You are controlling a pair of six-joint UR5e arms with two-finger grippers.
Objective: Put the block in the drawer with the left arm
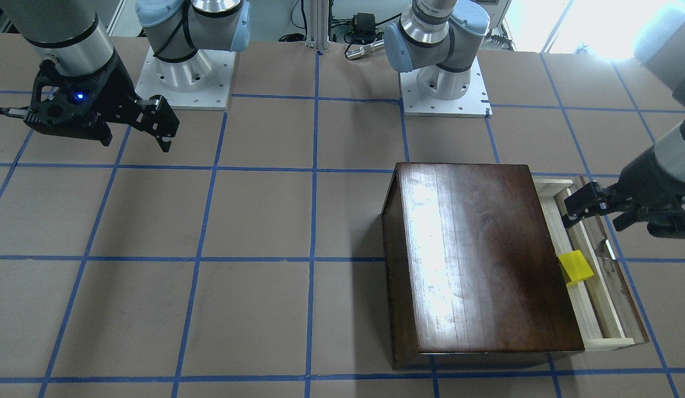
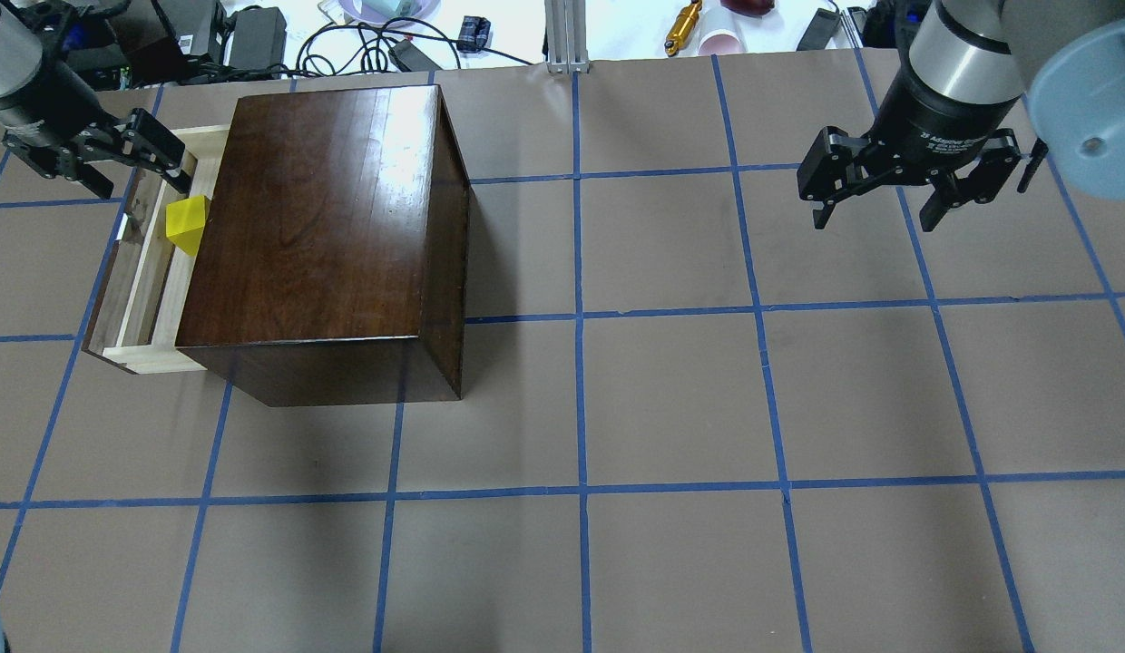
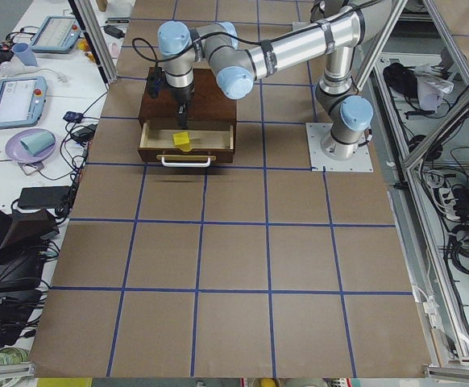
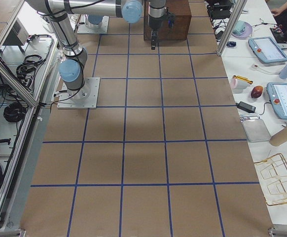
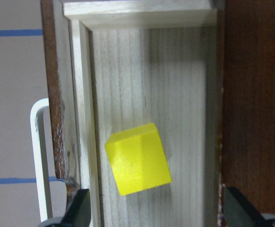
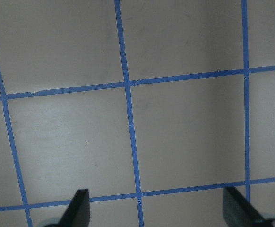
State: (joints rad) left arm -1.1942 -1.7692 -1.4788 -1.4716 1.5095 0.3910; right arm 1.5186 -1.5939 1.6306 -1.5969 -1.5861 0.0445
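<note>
The yellow block (image 5: 137, 158) lies flat on the pale-wood floor of the open drawer (image 5: 128, 71), clear of the fingers. The block also shows in the front view (image 1: 576, 267) and overhead (image 2: 186, 225), close against the dark brown cabinet (image 2: 317, 236). My left gripper (image 2: 145, 181) hovers over the drawer's far end, open and empty; the wrist view shows its fingertips (image 5: 81, 210) wide apart. My right gripper (image 2: 875, 209) hangs open and empty over bare table on the other side, also seen in the front view (image 1: 133, 138).
The drawer (image 1: 596, 293) juts out from the cabinet (image 1: 480, 254) toward the table's left end, with a metal handle (image 5: 40, 156) on its front panel. Brown table with blue tape grid (image 2: 671, 399). Cables and gear lie beyond the far edge (image 2: 363, 36).
</note>
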